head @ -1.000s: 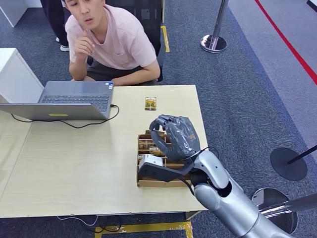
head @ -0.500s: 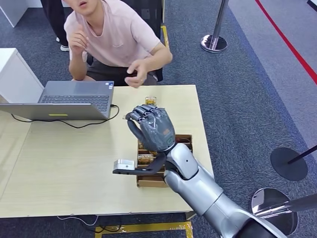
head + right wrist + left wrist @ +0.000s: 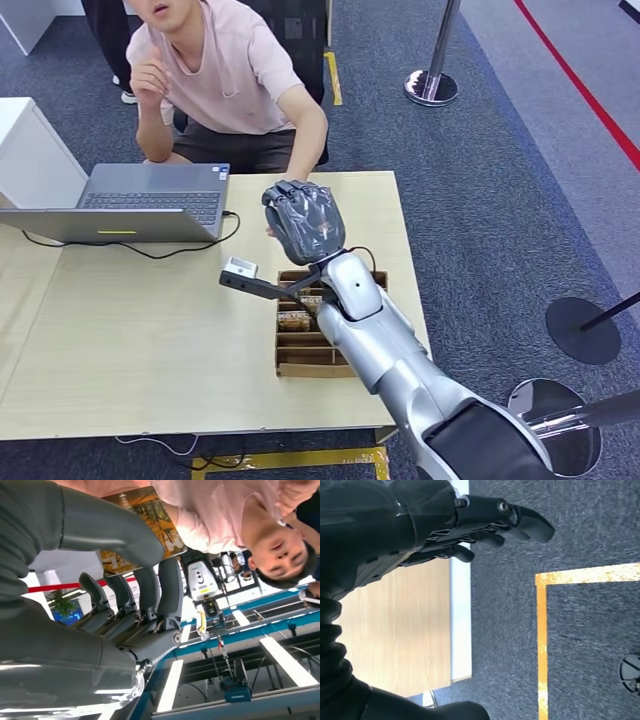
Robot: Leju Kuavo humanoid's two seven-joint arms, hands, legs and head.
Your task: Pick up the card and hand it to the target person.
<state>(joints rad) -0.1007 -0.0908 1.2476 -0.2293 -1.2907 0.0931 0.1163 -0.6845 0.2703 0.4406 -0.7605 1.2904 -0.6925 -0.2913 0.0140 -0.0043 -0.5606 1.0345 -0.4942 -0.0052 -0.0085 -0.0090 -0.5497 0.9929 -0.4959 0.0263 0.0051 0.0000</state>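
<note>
At left of the head view a laptop (image 3: 143, 200) sits on the desk (image 3: 151, 340). At centre the right hand (image 3: 306, 222) pinches the card (image 3: 143, 525) before the person (image 3: 226, 80). The left hand (image 3: 433, 530) hangs, fingers loosely extended, holding nothing.

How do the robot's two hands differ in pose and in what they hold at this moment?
The right robot hand pinches a printed yellow-brown card between thumb and fingers; the left robot hand holds nothing, fingers extended. The right is raised over the pale wooden table toward the person in the pink shirt; the left hangs beside the table edge above grey carpet. Both are dark grey.
</note>
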